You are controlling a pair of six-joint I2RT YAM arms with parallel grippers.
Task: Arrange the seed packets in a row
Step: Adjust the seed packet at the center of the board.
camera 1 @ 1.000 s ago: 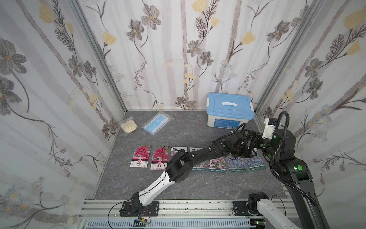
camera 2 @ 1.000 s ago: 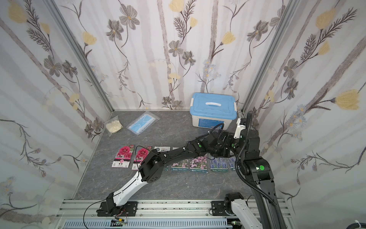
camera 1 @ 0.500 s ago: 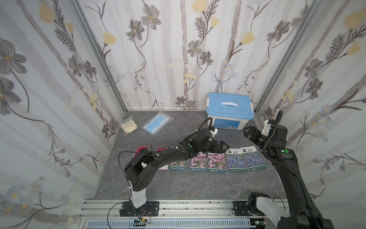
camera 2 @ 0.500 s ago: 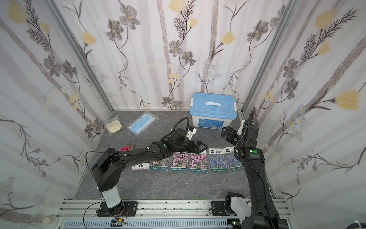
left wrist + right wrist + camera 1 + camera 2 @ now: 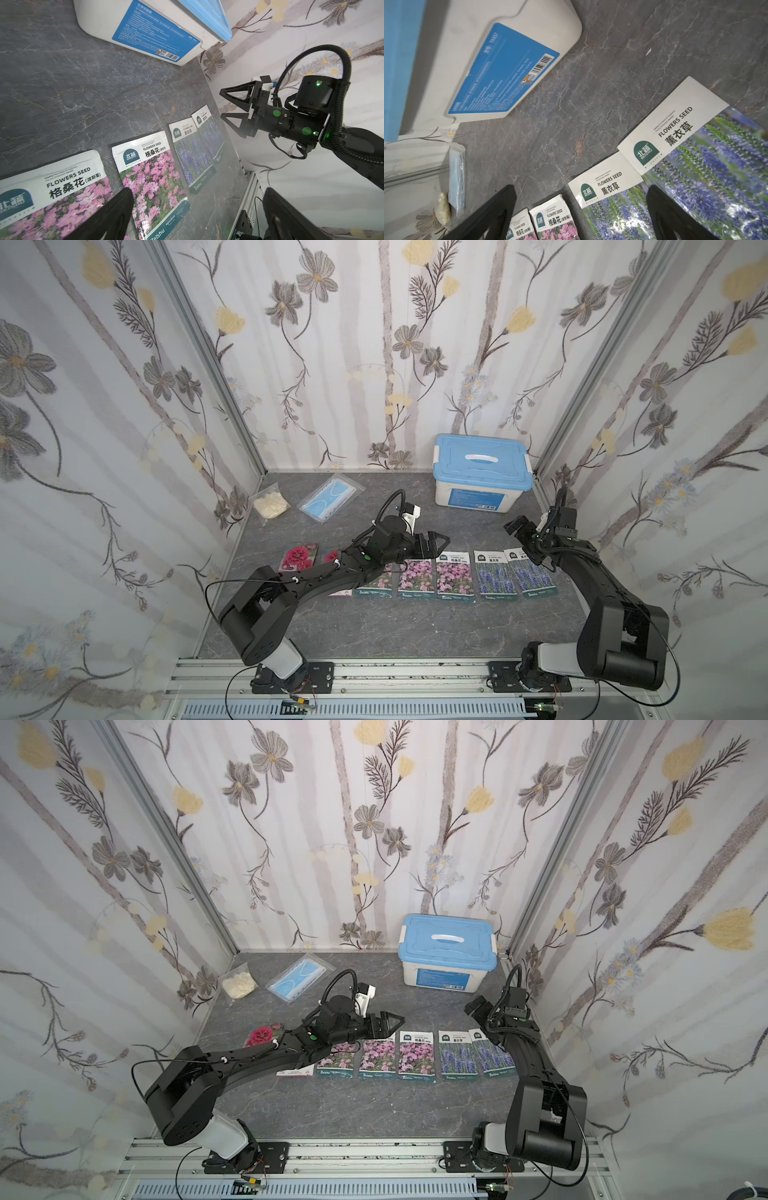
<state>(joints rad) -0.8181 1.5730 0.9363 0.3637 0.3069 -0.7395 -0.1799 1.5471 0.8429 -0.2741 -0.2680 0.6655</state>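
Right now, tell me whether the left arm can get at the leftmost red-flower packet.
Probably yes. The red-flower packet lies partly hidden under the forearm on that arm's side; the open left gripper hovers farther along, so it must pull back.

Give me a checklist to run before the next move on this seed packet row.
1. Left tool open and empty: ok.
2. Right tool open and empty: ok.
3. Pink cosmos packets flat and in line: ok.
4. Lavender packets not overlapping: cannot tell; their edges meet.
5. Red-flower packets lined up: cannot tell; the left arm hides most of them.
6. Row free of the left arm: not ok; it stretches over the row's left end.
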